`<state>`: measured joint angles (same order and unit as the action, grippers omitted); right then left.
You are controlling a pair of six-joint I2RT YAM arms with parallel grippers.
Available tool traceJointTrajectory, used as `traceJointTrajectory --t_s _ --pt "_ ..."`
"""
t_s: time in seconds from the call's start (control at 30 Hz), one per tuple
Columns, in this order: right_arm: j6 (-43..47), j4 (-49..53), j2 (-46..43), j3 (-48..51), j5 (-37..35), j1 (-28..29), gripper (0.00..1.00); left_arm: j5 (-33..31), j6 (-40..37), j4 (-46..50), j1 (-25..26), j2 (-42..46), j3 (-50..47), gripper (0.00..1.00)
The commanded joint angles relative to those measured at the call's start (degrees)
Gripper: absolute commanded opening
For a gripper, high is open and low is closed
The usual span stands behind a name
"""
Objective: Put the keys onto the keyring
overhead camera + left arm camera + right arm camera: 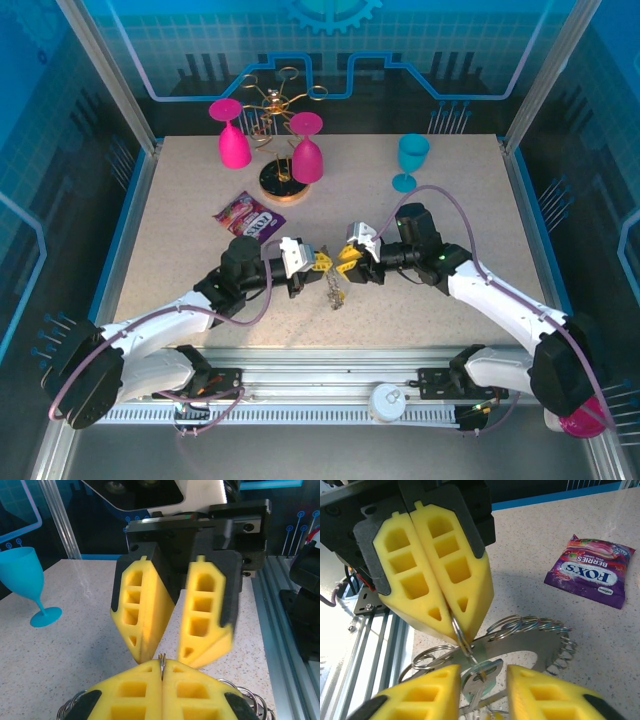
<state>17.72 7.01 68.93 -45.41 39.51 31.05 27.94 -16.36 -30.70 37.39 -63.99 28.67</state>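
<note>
I count two pink glasses (pixel 233 143) (pixel 307 155), one blue glass (pixel 410 158), one gold stand (pixel 281 190), one purple packet (pixel 249 216) and one keyring (pixel 552 647).

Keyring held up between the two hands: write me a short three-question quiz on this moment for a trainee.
1. True or false: the left hand is shut on a wire loop of the keyring.
2. The snack packet lying on the table is: A green, B purple, C orange.
3. Is the right hand open or shut?
Key: 1 true; 2 B; 3 open.
</note>
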Motion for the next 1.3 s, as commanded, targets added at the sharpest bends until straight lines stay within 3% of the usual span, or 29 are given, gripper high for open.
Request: traceJointTrajectory --t_s 0.0,0.13,0.33,0.5,0.6,1.27 --pt "0.1 -0.8 0.5 -0.8 1.6 -0.5 0.20 2.7 1.5 -4.9 -0.2 0.9 -0.4 0.00" --pt "0.3 -0.9 1.3 -1.0 2.6 -0.5 0.01 3.5 3.0 -7.9 -0.4 -0.1 -0.5 0.00" --pt "0.0 -1.2 2.8 -2.6 3.8 0.1 0.00 5.0 7.1 -16.4 -0.7 -3.8 0.5 0.00" --pt "-0.3 -2.2 -0.1 -1.6 1.4 -0.6 0.23 5.0 7.7 -18.3 -1.2 -5.1 0.0 0.00" --pt "0.7 -3.7 -2.8 0.8 0.1 -1.5 0.28 4.9 8.1 -18.6 -1.5 -4.9 -0.6 0.00" --pt "0.6 -9.8 -2.8 0.9 4.5 -1.4 0.25 6.4 9.2 -18.5 -1.6 -5.8 -0.1 0.00"
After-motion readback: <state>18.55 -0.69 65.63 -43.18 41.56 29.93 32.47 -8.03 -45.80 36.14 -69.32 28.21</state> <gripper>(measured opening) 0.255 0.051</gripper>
